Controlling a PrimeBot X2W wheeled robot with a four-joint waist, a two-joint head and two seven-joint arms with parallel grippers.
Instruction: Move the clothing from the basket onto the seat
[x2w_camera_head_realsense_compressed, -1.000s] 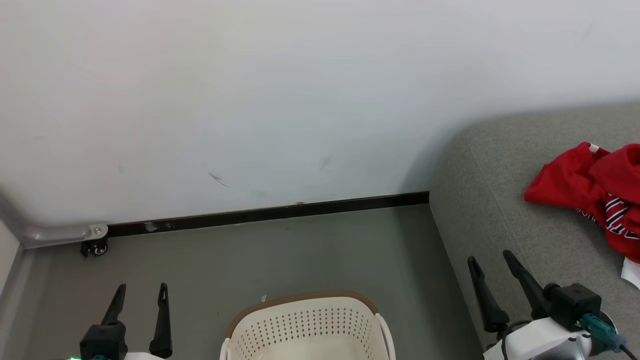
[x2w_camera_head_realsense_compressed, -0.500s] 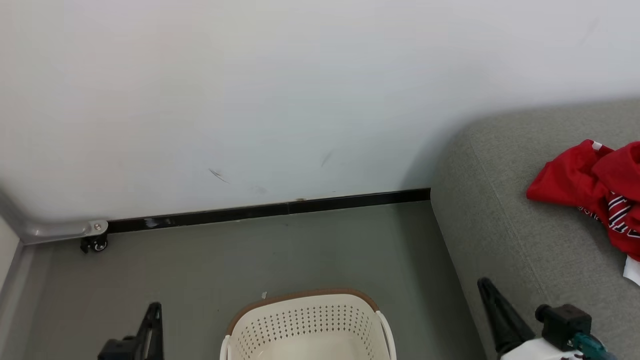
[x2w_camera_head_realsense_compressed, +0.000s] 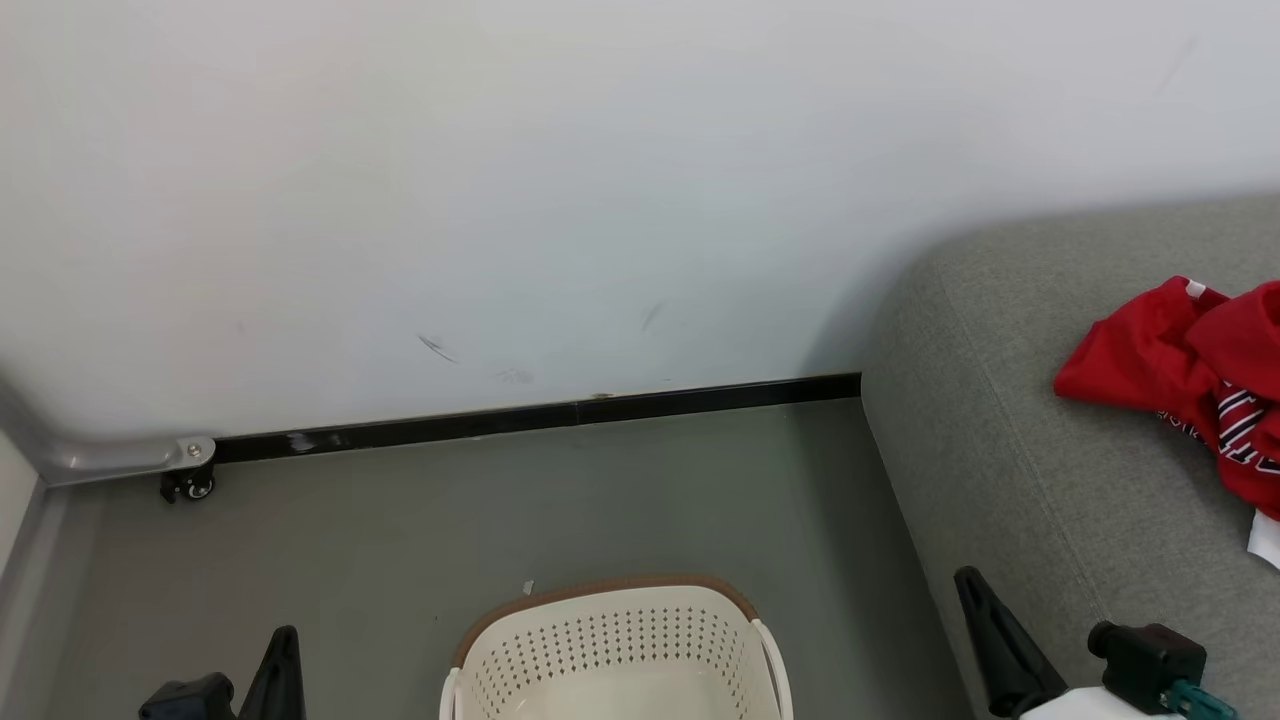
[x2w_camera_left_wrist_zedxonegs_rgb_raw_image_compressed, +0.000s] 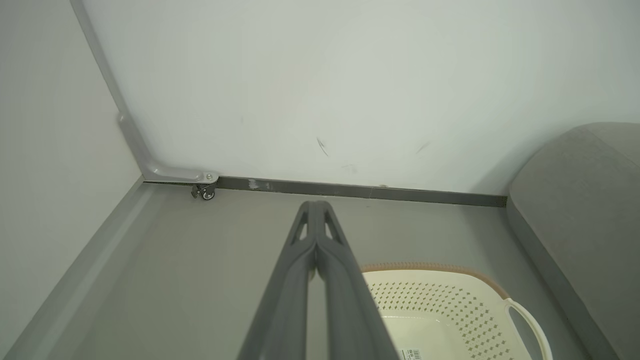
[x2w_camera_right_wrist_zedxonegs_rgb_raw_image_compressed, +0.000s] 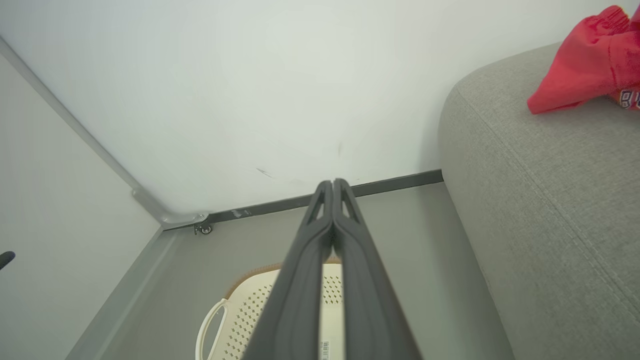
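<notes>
Left gripper (x2w_camera_left_wrist_zedxonegs_rgb_raw_image_compressed: 316, 207): we see the two fingers pressed together along their length, with nothing between them. It points over the floor (x2w_camera_head_realsense_compressed: 500, 510) toward the far wall (x2w_camera_head_realsense_compressed: 500, 200), just left of the basket (x2w_camera_head_realsense_compressed: 600, 587).
Right gripper (x2w_camera_right_wrist_zedxonegs_rgb_raw_image_compressed: 332, 186): closed just as tightly and holding nothing, low in front of the seat's left side.
Clothing (x2w_camera_head_realsense_compressed: 1150, 370): a red heap with striped lettering, lying on the seat's top at the far right and cut off by the frame edge.
Basket: on the floor near us, between the two grippers. The part of its inside that shows is bare cream plastic.
Edges: the seat's rounded left corner stands just right of the basket, with a strip of floor between. A black baseboard (x2w_camera_head_realsense_compressed: 540, 420) closes the far side. At the far left corner are a metal rail (x2w_camera_head_realsense_compressed: 110, 457) and a small caster (x2w_camera_head_realsense_compressed: 190, 487).
Open room: bare grey floor runs from the basket's far rim to the baseboard.
Since a second ago: both pairs of fingers stood spread and higher in the head view — now they are closed and low at its bottom edge. The whole picture has shifted slightly, so the camera moved. Clothing and basket lie as they did.
Left wrist view: gives us the basket's right handle (x2w_camera_left_wrist_zedxonegs_rgb_raw_image_compressed: 530, 325) and a printed label (x2w_camera_left_wrist_zedxonegs_rgb_raw_image_compressed: 412, 354) on its bottom.
Right wrist view: gives us the left handle (x2w_camera_right_wrist_zedxonegs_rgb_raw_image_compressed: 207, 325) and a stitched seam (x2w_camera_right_wrist_zedxonegs_rgb_raw_image_compressed: 550, 200) across the seat.
</notes>
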